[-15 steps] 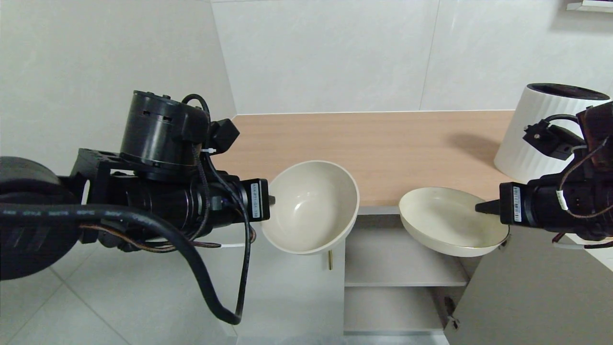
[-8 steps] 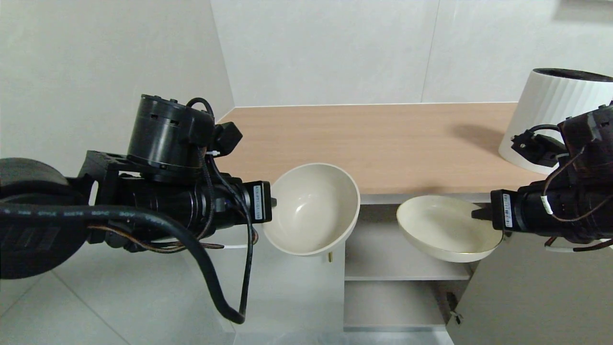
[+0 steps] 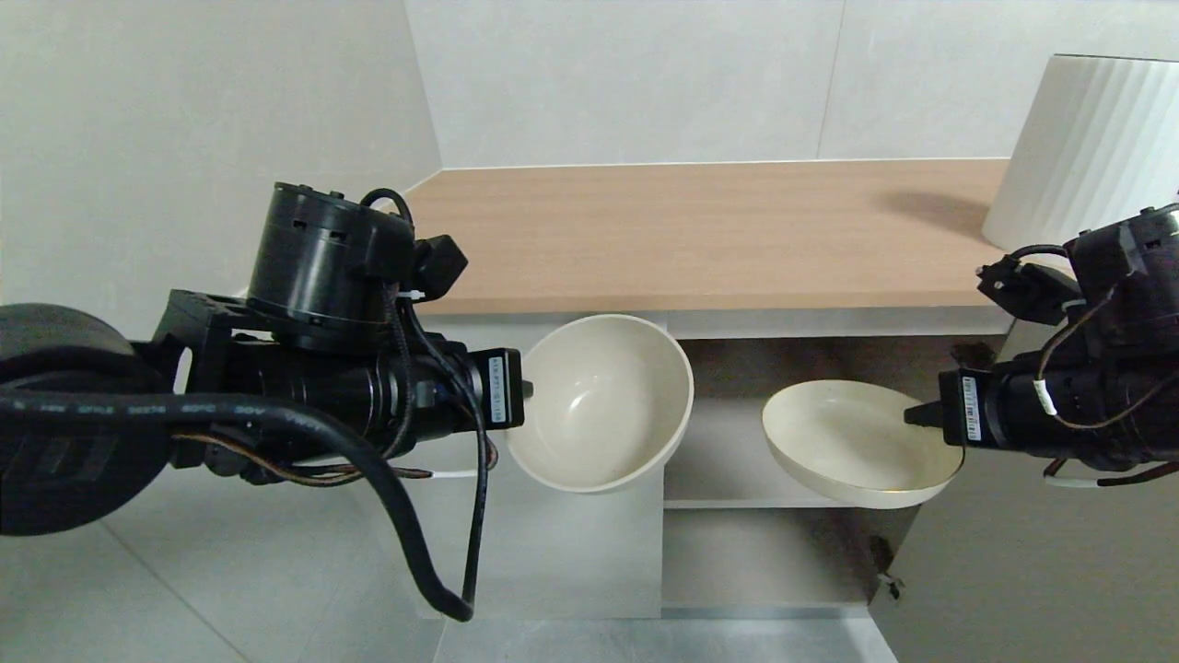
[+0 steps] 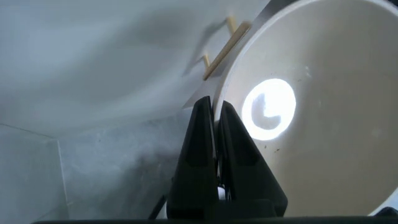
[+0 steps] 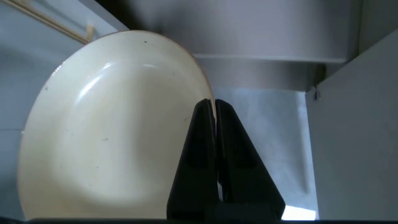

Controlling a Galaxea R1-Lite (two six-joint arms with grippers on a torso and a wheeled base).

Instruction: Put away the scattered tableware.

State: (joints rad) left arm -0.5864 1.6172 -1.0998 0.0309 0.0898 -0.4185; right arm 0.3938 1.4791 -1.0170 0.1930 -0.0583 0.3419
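Observation:
My left gripper (image 3: 523, 390) is shut on the rim of a deep cream bowl (image 3: 599, 401), held tilted in the air in front of the closed left cabinet door. In the left wrist view its fingers (image 4: 214, 134) pinch the bowl (image 4: 317, 106) at the edge. My right gripper (image 3: 912, 414) is shut on the rim of a shallow cream plate (image 3: 852, 442), held level in front of the open cabinet (image 3: 737, 460), about at its upper shelf. The right wrist view shows the plate (image 5: 112, 124) clamped by the right gripper (image 5: 214, 112).
A wooden countertop (image 3: 718, 230) runs above the cabinet, with a white ribbed container (image 3: 1078, 147) at its right end. The cabinet's right door (image 3: 1022, 571) hangs open. The left door (image 3: 562, 543) is closed. Two shelves show inside.
The head view has sunk, so counter and container sit higher in the picture. The right gripper and plate have stayed at about the same height. The left arm holds still.

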